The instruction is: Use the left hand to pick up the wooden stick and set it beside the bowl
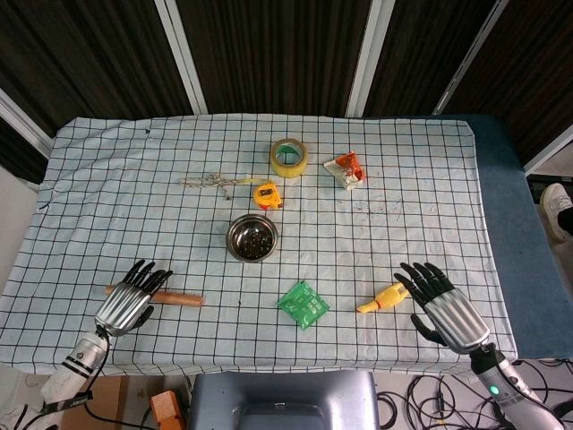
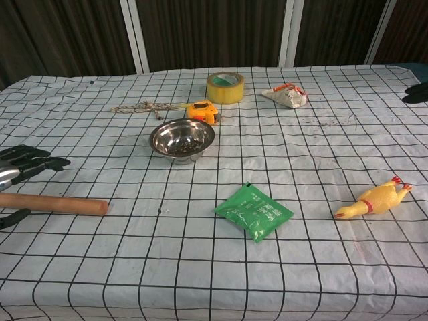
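The wooden stick (image 1: pixel 175 298) (image 2: pixel 57 203) lies flat near the table's front left edge. My left hand (image 1: pixel 128 305) (image 2: pixel 23 166) hovers over its left end with the fingers spread apart and holds nothing. The steel bowl (image 1: pixel 252 237) (image 2: pixel 181 140) sits mid-table, well right of and beyond the stick. My right hand (image 1: pixel 444 306) is open at the front right, next to a yellow rubber chicken (image 1: pixel 381 298) (image 2: pixel 374 198); only its fingertips (image 2: pixel 418 91) show at the right edge of the chest view.
A green packet (image 1: pixel 303 305) (image 2: pixel 254 212) lies in front of the bowl. Behind the bowl are an orange tape measure (image 1: pixel 267 194), a knotted rope (image 1: pixel 213 182), a roll of tape (image 1: pixel 288 157) and a crumpled snack wrapper (image 1: pixel 346 168).
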Robot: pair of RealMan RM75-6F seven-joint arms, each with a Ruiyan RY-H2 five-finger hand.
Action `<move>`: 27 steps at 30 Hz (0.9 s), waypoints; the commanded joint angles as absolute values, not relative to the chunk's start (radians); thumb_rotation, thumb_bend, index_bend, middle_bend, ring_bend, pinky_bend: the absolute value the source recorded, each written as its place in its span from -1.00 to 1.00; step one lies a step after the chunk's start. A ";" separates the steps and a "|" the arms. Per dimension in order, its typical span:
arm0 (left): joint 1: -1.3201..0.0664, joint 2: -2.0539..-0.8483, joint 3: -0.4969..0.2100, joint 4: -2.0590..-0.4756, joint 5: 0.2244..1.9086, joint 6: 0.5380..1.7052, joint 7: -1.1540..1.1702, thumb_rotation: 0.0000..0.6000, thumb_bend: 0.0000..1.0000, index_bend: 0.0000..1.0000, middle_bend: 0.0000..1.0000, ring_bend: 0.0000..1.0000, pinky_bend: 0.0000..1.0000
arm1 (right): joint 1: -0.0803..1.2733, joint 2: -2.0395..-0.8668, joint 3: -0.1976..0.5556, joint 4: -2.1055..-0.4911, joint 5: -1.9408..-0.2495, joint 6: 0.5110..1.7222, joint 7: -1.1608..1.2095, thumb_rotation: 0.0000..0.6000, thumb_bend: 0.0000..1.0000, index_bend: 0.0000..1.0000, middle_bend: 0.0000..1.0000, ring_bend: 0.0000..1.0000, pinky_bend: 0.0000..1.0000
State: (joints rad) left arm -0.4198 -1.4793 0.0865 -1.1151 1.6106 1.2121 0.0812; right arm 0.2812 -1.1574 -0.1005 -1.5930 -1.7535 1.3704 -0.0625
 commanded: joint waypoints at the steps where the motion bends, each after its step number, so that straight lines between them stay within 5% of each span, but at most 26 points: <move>1: -0.404 -1.495 0.092 -1.077 1.603 1.221 0.074 1.00 -0.14 -0.84 -0.67 -0.95 -0.91 | 0.263 -1.156 -0.112 -1.581 -1.761 1.389 -0.056 1.00 -0.21 -1.00 -1.00 -1.00 -0.81; 8: -0.377 -1.546 0.107 -0.990 1.629 1.265 0.005 1.00 -0.14 -0.75 -0.55 -0.86 -0.85 | 0.224 -1.159 -0.125 -1.550 -1.758 1.419 -0.039 1.00 -0.21 -1.00 -1.00 -1.00 -0.81; 27: -0.365 -1.693 0.104 -0.699 1.679 1.361 -0.153 1.00 -0.14 -0.10 -0.17 -0.54 -0.72 | 0.212 -1.127 -0.125 -1.600 -1.723 1.367 -0.073 1.00 -0.21 -1.00 -1.00 -1.00 -0.79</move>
